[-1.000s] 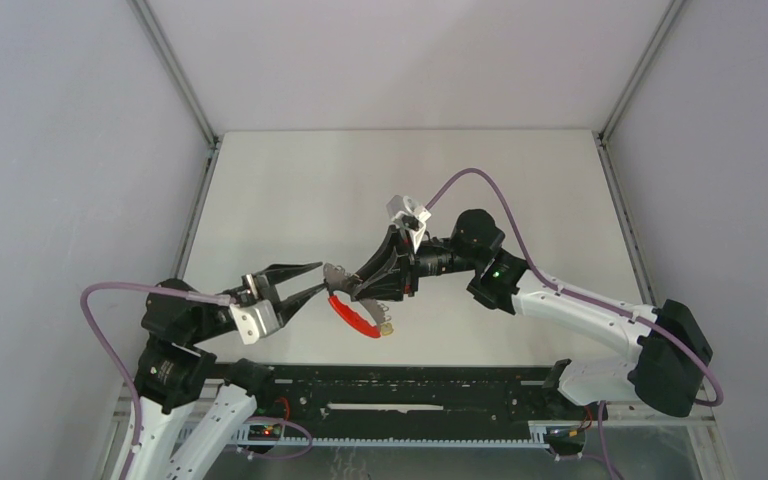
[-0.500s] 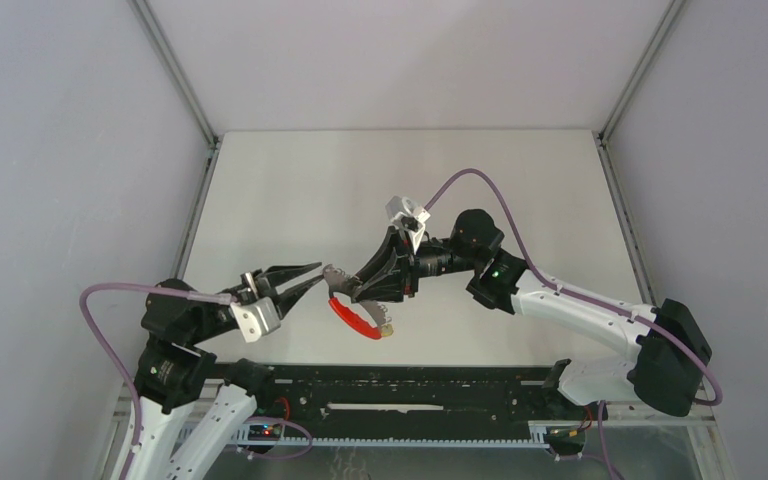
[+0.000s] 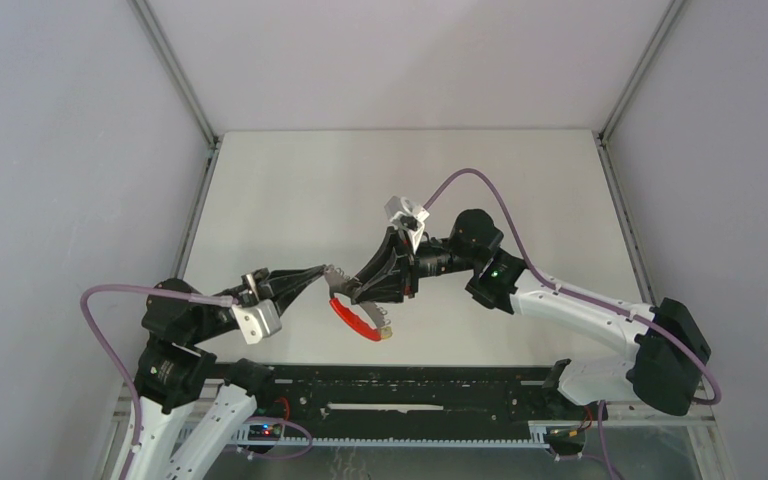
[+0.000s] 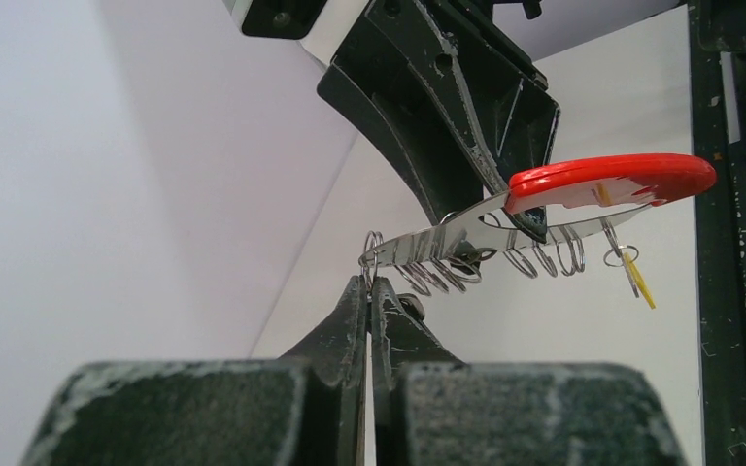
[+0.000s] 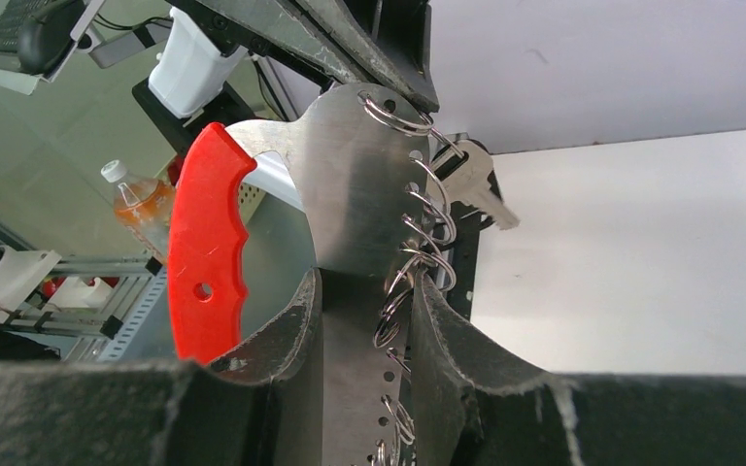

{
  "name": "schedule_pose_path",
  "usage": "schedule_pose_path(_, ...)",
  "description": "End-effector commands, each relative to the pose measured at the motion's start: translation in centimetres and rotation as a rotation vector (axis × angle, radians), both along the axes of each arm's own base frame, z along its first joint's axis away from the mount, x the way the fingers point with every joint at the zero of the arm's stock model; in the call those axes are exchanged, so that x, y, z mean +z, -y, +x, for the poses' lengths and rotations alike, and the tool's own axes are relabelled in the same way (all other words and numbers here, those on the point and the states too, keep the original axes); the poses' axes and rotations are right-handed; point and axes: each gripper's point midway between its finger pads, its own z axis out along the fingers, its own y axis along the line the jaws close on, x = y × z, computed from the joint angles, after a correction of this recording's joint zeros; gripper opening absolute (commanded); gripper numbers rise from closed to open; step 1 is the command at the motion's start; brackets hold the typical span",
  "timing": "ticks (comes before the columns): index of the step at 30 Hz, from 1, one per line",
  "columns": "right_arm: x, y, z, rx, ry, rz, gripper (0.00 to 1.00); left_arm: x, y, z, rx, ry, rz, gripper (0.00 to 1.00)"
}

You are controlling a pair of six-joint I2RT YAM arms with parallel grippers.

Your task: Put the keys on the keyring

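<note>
We hold keyring [image 4: 602,181] mid-air above table, right gripper [image 5: 364,291] clamped on it. Left gripper [image 4: 369,291] fingers pressed together at end ring [image 4: 373,250], key [image 5: 474,184] beside it; pinch on key unclear. We judge step: threading key. Next: work key through coil, keyring steady.

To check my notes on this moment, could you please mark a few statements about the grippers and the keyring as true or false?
1. The right gripper clamps the keyring. True.
2. The left gripper stands wide open. False: it is shut, its tips at the end wire ring.
3. The keyring lies flat on the table. False: it is held in the air above the table.
4. A yellow tag hangs from the keyring. True.
5. The keyring's band is blue. False: it is red.
</note>
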Motion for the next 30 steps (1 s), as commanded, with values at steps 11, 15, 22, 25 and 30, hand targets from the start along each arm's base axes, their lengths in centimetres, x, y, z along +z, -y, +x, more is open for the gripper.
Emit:
schedule_pose_path(11, 1.9, 0.1, 0.3, -0.005, 0.067, 0.038, 0.3, 2.2, -0.1, 0.1, 0.02, 0.019, -0.079, 0.0)
schedule_pose_path(15, 1.7, 0.5, 0.4, -0.027, 0.111, 0.022, 0.5, 2.3, -0.3, -0.2, 0.018, 0.054, -0.051, 0.0)
schedule_pose_path(22, 1.2, 1.3, 1.6, -0.098, 0.215, -0.09, 0.71, 0.9, -0.5, -0.2, -0.013, 0.21, 0.174, 0.0)
schedule_pose_path(25, 0.8, 2.1, 2.8, -0.17, 0.275, -0.152, 0.88, -0.3, -0.7, -0.3, -0.036, 0.19, 0.272, 0.0)
schedule_pose_path(30, 2.1, 3.1, 4.7, -0.278, 0.338, -0.186, 1.0, -3.0, -1.2, -0.9, -0.084, 0.12, 0.433, 0.0)
